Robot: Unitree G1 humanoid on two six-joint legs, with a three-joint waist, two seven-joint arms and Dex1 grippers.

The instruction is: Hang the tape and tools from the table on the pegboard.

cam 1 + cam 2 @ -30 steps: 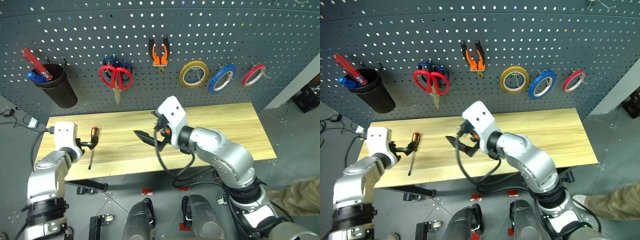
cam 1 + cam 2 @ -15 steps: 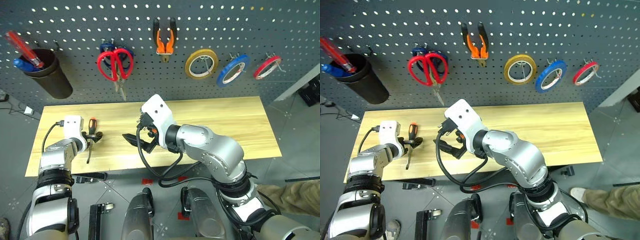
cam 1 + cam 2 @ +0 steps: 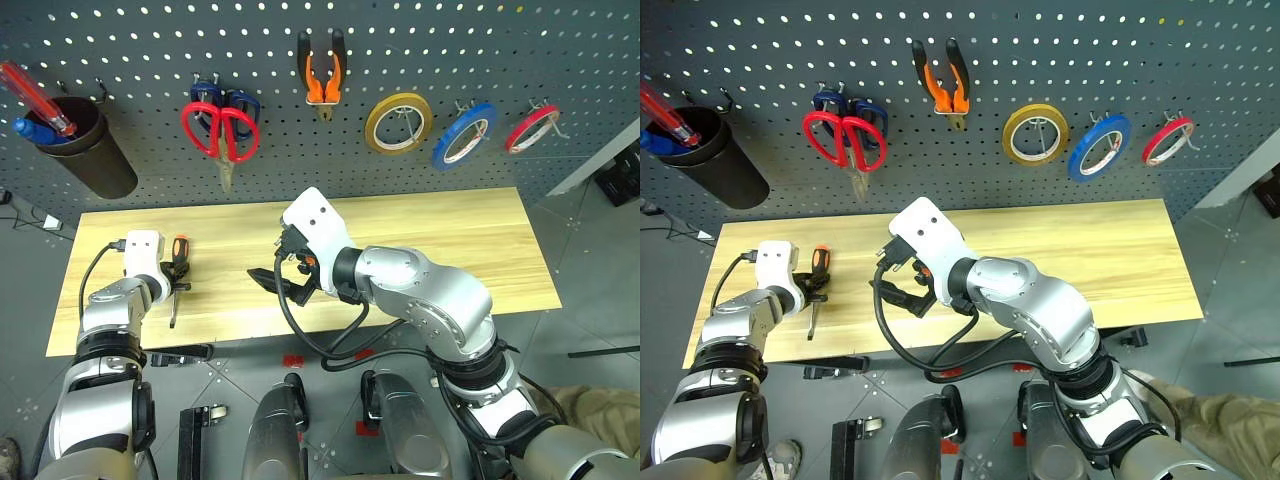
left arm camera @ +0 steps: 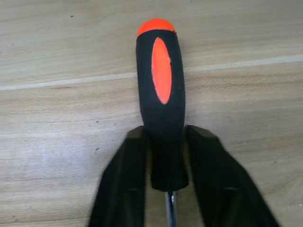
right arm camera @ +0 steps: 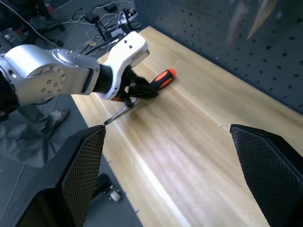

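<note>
The screwdriver, black handle with orange inlays, lies on the table near its left end. My left gripper is shut on the lower part of the handle, next to the metal shaft, one finger on each side. My right gripper hovers open over the middle of the table, holding nothing. On the pegboard hang the red-handled scissors, the orange-and-black pliers and the blue tape.
A yellow tape ring and a red tape ring flank the blue one. Dark blue scissors hang behind the red pair. A black cup with red and blue handles hangs at the pegboard's left.
My left gripper has closed on the screwdriver's handle after edging forward to it. The head camera has tipped down. The right arm has stayed in place.
</note>
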